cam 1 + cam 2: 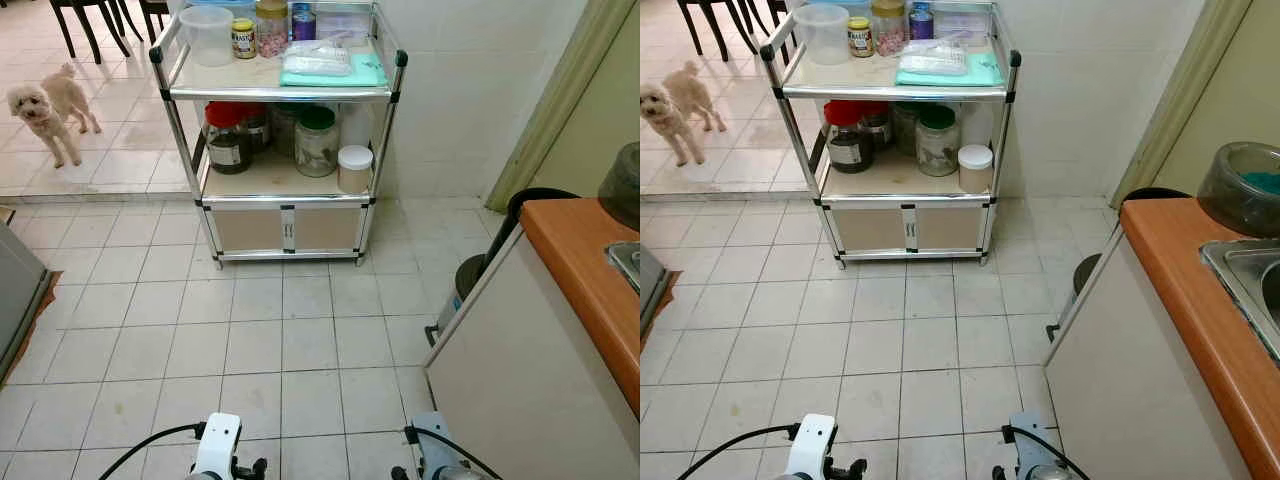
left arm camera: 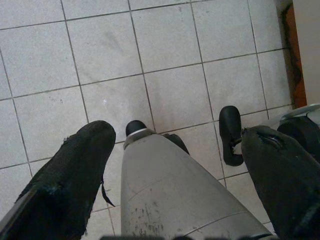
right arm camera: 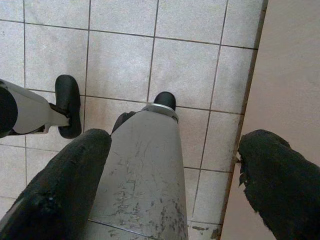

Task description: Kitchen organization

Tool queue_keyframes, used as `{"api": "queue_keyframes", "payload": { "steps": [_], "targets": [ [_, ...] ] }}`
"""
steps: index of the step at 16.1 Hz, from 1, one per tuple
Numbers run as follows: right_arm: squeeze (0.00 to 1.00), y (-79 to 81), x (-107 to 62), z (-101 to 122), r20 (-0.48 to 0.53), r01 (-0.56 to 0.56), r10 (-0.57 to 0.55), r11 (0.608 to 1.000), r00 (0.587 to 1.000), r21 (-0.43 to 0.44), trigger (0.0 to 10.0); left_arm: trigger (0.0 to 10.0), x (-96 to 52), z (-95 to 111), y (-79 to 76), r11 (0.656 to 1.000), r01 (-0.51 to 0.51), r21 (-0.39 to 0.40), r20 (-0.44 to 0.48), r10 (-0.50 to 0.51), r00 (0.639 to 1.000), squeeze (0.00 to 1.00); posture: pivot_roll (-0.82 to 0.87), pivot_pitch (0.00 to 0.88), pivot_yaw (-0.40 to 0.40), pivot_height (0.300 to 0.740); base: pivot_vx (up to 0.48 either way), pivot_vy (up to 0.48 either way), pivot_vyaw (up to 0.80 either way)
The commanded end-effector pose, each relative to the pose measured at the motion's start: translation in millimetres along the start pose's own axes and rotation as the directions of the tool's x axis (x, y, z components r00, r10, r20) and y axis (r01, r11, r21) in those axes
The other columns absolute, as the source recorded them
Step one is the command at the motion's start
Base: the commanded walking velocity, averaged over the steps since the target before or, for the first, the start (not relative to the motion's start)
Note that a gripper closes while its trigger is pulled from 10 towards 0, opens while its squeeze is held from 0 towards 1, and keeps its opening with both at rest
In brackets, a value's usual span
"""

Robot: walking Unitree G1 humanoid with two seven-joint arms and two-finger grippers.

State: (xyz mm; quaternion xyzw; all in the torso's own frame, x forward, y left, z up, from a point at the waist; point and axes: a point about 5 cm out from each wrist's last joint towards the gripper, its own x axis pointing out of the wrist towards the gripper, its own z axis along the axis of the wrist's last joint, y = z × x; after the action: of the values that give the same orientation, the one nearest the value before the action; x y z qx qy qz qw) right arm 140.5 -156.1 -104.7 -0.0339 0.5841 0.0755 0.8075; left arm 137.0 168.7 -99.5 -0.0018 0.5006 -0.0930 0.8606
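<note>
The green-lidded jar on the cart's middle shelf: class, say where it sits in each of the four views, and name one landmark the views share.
Left eye view: green-lidded jar, upper centre, beside the white-lidded jar.
Right eye view: same jar, slightly further left.
Left wrist view: not in it; floor tiles, open fingers and the robot's own legs.
Right wrist view: not in it.
Shared landmark: the metal cart in both eye views.

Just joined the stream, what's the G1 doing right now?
Nothing in hand yet. It stands on the tiled floor facing a metal cart with jars on its two shelves. Both arms hang idle: left gripper and right gripper are open, pointing at the floor. A counter is on its right, and a small dog stands off to the left.
</note>
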Motion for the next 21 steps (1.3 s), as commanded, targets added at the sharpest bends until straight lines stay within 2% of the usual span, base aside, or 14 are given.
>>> {"api": "queue_keyframes", "payload": {
  "steps": [1,17,19,21],
  "targets": [
    [0.0,-8.9,-4.1,53.2,0.166,0.096,-0.095,0.995,0.981,0.005,10.0,10.0,11.3,30.1,-2.7,0.988,-0.126,0.087,-0.093,0.134,0.987,0.0,-0.07,0.0,-0.025,0.74,0.0,0.0,0.0],
    [0.0,-8.9,-4.1,53.2,0.166,0.096,-0.095,0.995,0.981,0.005,10.0,10.0,11.3,30.1,-2.7,0.988,-0.126,0.087,-0.093,0.134,0.987,0.0,-0.07,0.0,-0.025,0.74,0.0,0.0,0.0],
    [0.0,-9.7,-4.3,51.6,0.188,0.086,-0.083,0.996,0.979,-0.009,10.0,10.0,12.6,38.6,-3.2,0.978,-0.174,0.113,-0.052,0.181,0.982,0.0,-0.07,0.0,-0.037,0.74,0.0,0.0,0.0],
    [0.0,-9.6,-4.5,53.5,0.196,0.081,-0.078,0.997,0.977,-0.008,10.0,10.0,12.7,40.0,-2.8,0.978,-0.176,0.109,-0.046,0.182,0.982,0.0,-0.07,0.0,-0.038,0.74,0.0,0.0,0.0]
  ]
}}
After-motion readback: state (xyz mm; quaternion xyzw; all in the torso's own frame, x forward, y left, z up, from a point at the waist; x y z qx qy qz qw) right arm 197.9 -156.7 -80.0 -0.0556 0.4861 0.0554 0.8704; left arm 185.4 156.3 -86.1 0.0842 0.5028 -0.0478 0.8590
